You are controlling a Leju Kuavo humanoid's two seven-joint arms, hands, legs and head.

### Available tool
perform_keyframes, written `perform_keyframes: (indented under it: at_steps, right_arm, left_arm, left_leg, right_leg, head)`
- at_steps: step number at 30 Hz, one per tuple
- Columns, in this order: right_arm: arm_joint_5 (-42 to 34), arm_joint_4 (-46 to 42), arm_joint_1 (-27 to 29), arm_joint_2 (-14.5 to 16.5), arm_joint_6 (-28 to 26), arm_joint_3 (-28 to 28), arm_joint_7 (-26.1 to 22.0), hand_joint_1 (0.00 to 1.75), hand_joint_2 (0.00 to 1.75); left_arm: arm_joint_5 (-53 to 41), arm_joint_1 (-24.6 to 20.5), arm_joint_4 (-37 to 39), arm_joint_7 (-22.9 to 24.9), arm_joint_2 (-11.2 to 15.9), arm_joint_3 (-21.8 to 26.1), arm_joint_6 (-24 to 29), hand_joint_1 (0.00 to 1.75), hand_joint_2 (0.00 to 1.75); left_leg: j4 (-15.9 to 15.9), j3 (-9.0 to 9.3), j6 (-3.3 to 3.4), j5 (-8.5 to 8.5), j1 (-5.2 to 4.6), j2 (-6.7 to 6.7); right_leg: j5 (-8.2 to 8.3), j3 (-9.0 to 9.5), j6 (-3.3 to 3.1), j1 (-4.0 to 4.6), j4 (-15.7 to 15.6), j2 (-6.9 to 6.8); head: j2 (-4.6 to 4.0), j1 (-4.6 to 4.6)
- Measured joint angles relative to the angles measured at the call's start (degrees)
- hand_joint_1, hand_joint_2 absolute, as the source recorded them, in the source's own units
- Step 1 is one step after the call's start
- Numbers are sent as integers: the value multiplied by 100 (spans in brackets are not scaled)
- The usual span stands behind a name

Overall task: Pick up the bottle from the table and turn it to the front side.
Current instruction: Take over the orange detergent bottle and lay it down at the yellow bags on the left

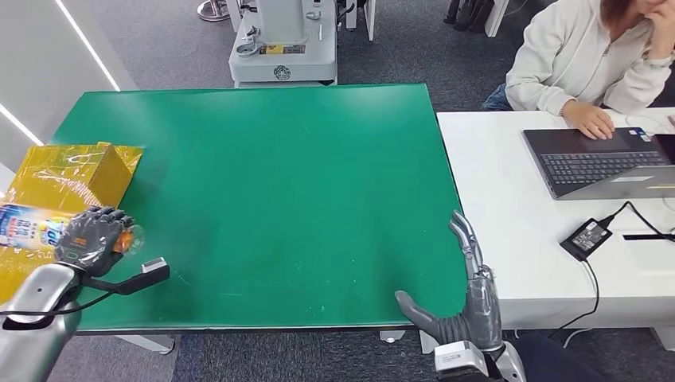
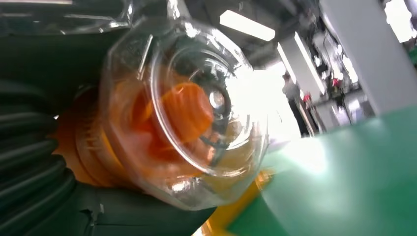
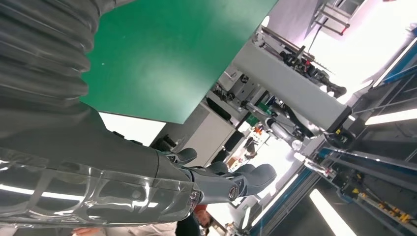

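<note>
My left hand grips a bottle at the near left edge of the green table. The bottle lies sideways, its white and blue label pointing left and its orange cap end by my fingers. Close up in the left wrist view, the bottle's clear dome covers an orange cap, with my dark fingers wrapped around the neck. My right hand hovers open at the near right edge of the table, its fingers straight and holding nothing.
A yellow box wrapped in film sits at the table's left side, just behind my left hand. A white desk adjoins on the right with a laptop, a power adapter and a seated person. A grey machine stands beyond the far edge.
</note>
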Motion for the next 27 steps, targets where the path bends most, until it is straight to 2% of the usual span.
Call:
perform_keyframes:
  at_steps: [3,7,11,16,23,27]
  right_arm:
    - [35,-8,-1,3,42,69,7,0,175]
    - [39,9,-2,-2,27,158,-1,0,175]
    - [-28,38,-2,-34,11,281,-8,0,175]
    - [-195,83,-3,-64,94,385,47,0,175]
    - [-274,127,48,-102,100,426,182,0,175]
    - [-285,103,272,-134,75,423,317,0,175]
  left_arm:
    - [-194,-207,648,30,-359,-79,288,175,175]
    - [-428,-634,1580,455,-830,-215,648,0,175]
    - [-447,-948,2228,1060,-1192,-239,933,0,175]
    - [-596,-1101,2724,1683,-1352,-239,872,0,175]
    - [-562,-1229,3025,1876,-1379,-207,727,0,175]
    - [-267,-1164,3080,1661,-1411,-12,1083,0,175]
  left_leg:
    - [2,1,0,1,1,-2]
    - [3,1,-1,2,1,-4]
    - [3,2,-1,1,1,-2]
    - [1,3,-1,0,1,-2]
    - [-6,26,-5,-2,1,-1]
    - [-7,34,-7,-3,1,0]
  right_leg:
    - [1,1,-1,0,1,-2]
    - [3,4,-1,1,2,-4]
    - [3,4,-2,1,3,-2]
    - [1,3,-3,1,3,-1]
    - [-1,23,-5,1,6,-1]
    - [-2,27,-7,1,7,0]
  head:
    - [0,0]
    - [0,1]
    - [0,1]
    - [0,0]
    - [0,0]
    - [0,-1]
